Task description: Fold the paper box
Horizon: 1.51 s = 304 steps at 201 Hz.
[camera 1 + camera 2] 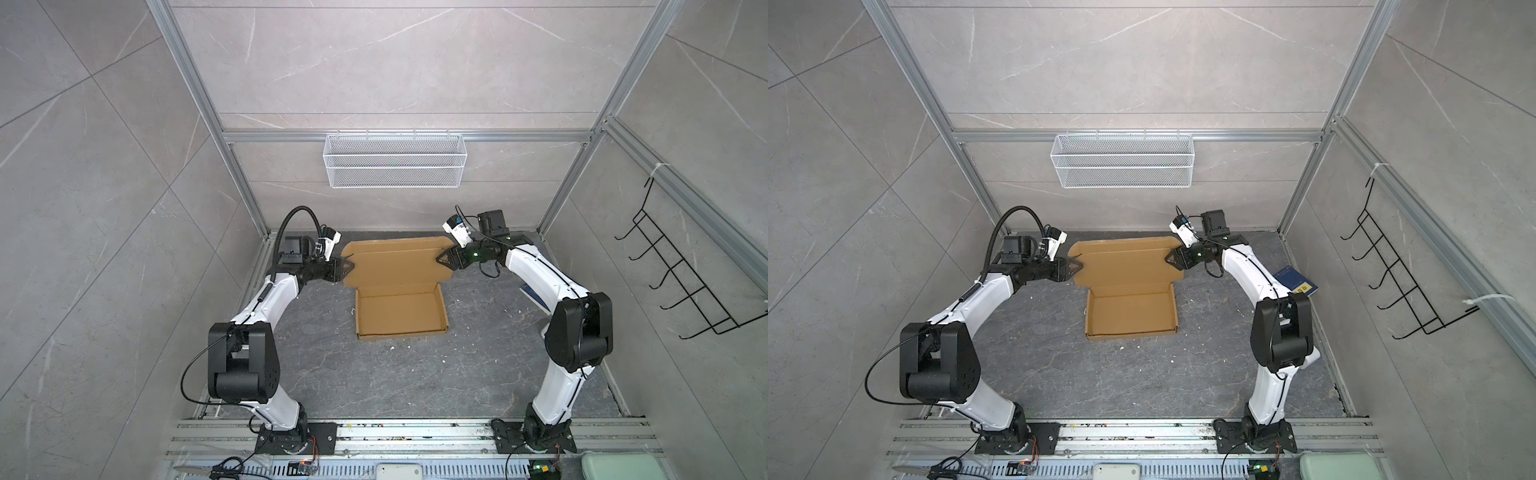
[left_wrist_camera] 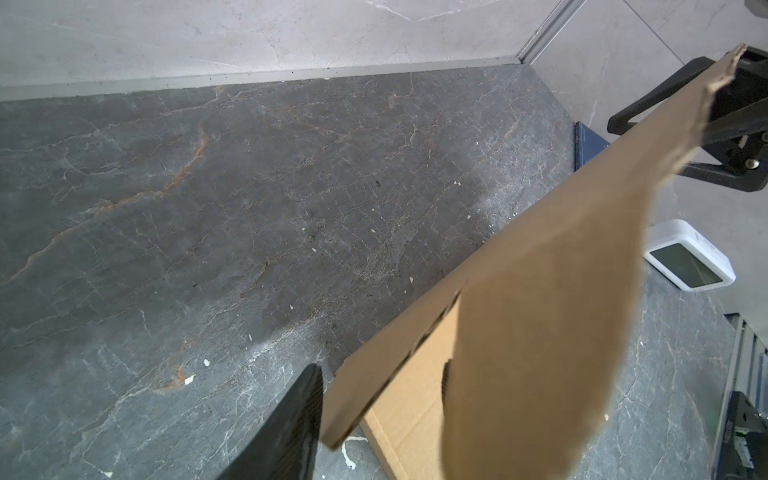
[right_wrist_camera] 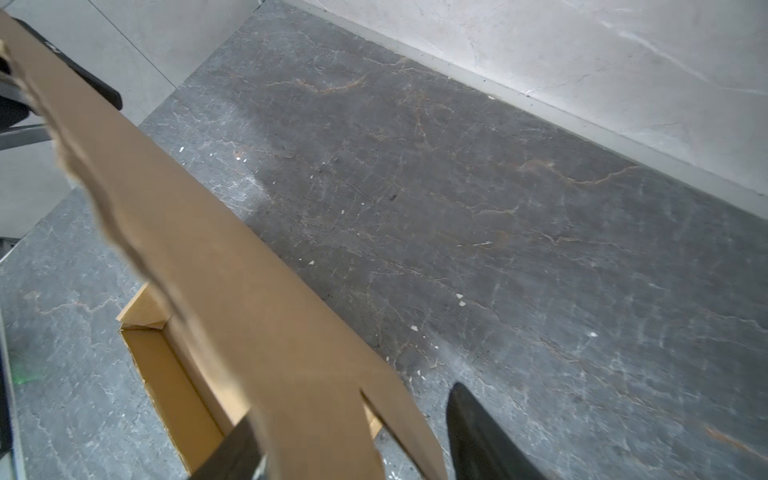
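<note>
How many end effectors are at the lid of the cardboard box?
2. The left end effector is at the left edge of the lid of the paper box. The right end effector is at the lid's right edge. No other arm is in view.

The box (image 1: 397, 266) is plain brown cardboard; the table (image 1: 374, 374) is dark grey, stone-patterned, with pale and rusty veins. The walls (image 1: 374, 62) are light grey with thin white veins, the mesh basket (image 1: 395, 176) white, the book (image 1: 1289, 276) dark blue with a yellow label (image 1: 1306, 288).
</note>
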Tool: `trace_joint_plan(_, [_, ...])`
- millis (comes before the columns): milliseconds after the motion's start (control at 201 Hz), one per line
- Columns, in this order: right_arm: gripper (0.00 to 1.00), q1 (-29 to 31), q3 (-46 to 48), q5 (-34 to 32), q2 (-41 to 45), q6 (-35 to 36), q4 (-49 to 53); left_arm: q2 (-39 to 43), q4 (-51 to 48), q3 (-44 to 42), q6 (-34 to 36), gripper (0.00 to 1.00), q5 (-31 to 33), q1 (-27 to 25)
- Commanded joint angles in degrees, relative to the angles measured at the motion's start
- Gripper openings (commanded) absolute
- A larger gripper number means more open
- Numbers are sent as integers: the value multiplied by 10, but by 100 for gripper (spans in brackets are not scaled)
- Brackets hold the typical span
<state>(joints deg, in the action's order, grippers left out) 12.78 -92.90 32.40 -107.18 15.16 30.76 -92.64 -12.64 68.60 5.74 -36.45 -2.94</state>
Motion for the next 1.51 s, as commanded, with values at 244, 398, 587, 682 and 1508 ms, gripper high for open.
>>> trace_joint_plan(244, [45, 3, 68, 14, 32, -37, -54, 9, 87, -30, -29, 35, -32, 1])
trace_joint_plan(398, [35, 5, 95, -12, 53, -52, -80, 16, 90, -42, -30, 32, -21, -2])
trace_joint_plan(587, [26, 19, 126, -54, 75, -70, -110, 18, 92, -56, -28, 30, 3, -17])
trace_joint_plan(682, [23, 28, 136, -77, 82, -80, -115, 19, 95, -58, -35, 25, 21, -21])
trace_joint_plan(1508, [31, 118, 264, -280, 160, -191, -244, 102, 215, -171, -79, 13, 158, -79])
